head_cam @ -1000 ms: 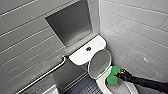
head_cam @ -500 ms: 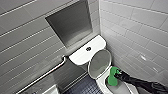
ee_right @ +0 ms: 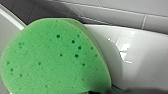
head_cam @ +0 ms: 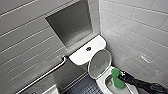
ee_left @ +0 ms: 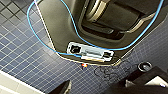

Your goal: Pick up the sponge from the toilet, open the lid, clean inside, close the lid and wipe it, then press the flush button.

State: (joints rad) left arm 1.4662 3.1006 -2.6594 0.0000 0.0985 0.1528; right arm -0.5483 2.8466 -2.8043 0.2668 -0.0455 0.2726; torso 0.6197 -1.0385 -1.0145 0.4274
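I find the glossy white ceramic toilet [head_cam: 79, 56] in the far right corner. Its white oval lid [head_cam: 99, 62] is raised, leaning toward the tank. The small dark round flush button [head_cam: 88, 49] sits mid-tank. My right claw [head_cam: 121, 78] is clamped on the bright green, soft sponge pad [head_cam: 116, 78], which it holds over the open bowl. I cannot tell whether the pad touches the porcelain.

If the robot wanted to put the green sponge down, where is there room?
The white tank top has bare room on both sides of the flush button. The wall shelf above the tank looks bare too, and so does the blue floor beside the bowl. That bowl is crowded: the sponge and the robot's right arm hang over it.
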